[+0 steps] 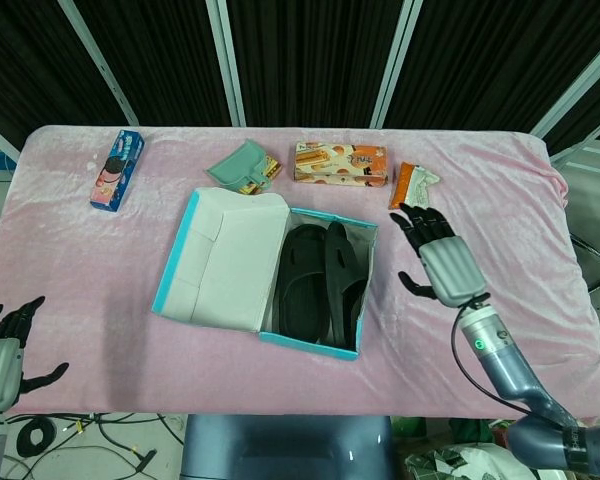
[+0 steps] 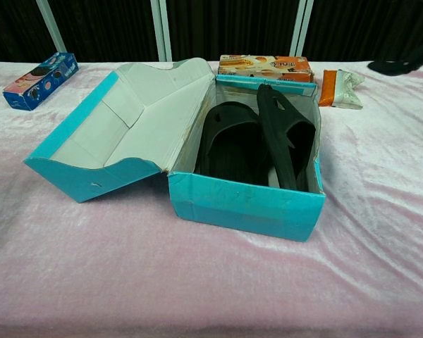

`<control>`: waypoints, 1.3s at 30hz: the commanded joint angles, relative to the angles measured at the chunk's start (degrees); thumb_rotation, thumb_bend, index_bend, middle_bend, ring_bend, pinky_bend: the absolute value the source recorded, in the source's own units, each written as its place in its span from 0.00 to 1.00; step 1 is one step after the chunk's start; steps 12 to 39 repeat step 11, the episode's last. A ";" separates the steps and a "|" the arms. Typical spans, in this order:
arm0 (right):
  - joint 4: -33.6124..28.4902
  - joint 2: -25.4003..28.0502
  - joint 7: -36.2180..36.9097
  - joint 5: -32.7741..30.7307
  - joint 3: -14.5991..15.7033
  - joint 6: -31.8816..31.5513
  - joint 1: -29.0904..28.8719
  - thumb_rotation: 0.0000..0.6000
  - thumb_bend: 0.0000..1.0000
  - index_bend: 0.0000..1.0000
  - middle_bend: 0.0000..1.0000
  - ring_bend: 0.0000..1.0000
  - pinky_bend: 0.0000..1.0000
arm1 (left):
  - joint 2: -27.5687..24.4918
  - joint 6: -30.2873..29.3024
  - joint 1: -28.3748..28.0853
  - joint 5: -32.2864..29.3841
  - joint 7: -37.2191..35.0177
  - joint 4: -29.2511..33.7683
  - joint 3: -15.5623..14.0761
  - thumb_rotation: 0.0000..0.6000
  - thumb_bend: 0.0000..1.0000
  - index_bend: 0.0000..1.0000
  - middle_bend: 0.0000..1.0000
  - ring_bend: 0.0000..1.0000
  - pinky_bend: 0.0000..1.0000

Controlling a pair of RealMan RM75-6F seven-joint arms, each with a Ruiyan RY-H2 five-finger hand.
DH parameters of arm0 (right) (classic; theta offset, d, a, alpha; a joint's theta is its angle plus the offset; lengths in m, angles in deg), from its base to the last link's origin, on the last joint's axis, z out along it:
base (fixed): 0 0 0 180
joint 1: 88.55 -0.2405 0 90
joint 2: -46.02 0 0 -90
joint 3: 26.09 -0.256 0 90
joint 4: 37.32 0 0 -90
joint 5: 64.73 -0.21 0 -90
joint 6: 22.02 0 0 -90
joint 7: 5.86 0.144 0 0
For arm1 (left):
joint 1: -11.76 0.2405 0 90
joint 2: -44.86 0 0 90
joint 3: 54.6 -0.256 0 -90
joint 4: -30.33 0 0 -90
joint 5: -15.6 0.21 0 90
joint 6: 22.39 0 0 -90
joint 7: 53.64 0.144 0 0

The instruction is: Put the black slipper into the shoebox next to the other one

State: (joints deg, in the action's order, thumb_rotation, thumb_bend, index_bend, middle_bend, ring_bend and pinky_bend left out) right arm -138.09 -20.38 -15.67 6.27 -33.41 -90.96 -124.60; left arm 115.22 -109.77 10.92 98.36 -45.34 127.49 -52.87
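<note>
Where shoebox [image 1: 318, 342] opens, black slipper [image 2: 285, 141] on edge, lengthwise

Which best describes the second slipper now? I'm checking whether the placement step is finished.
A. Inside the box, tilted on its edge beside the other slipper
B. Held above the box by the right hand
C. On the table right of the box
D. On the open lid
A: the second slipper leans on edge inside the box beside the other slipper; the right hand is off to the side, holding nothing.
</note>
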 commanded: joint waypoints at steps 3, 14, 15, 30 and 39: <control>-1.35 1.17 -5.69 1.38 4.15 -10.81 9.33 1.00 0.26 0.00 0.00 0.00 0.06 | 0.46 -1.64 0.26 0.39 2.03 0.77 0.61 1.00 0.00 0.09 0.16 0.16 0.00; 2.30 -1.85 -7.73 5.29 8.29 -19.99 17.87 1.00 0.24 0.00 0.00 0.00 0.06 | 1.19 -2.60 0.55 2.10 3.06 0.61 -0.03 1.00 0.00 0.09 0.16 0.16 0.00; 2.30 -1.85 -7.73 5.29 8.29 -19.99 17.87 1.00 0.24 0.00 0.00 0.00 0.06 | 1.19 -2.60 0.55 2.10 3.06 0.61 -0.03 1.00 0.00 0.09 0.16 0.16 0.00; 2.30 -1.85 -7.73 5.29 8.29 -19.99 17.87 1.00 0.24 0.00 0.00 0.00 0.06 | 1.19 -2.60 0.55 2.10 3.06 0.61 -0.03 1.00 0.00 0.09 0.16 0.16 0.00; 2.30 -1.85 -7.73 5.29 8.29 -19.99 17.87 1.00 0.24 0.00 0.00 0.00 0.06 | 1.19 -2.60 0.55 2.10 3.06 0.61 -0.03 1.00 0.00 0.09 0.16 0.16 0.00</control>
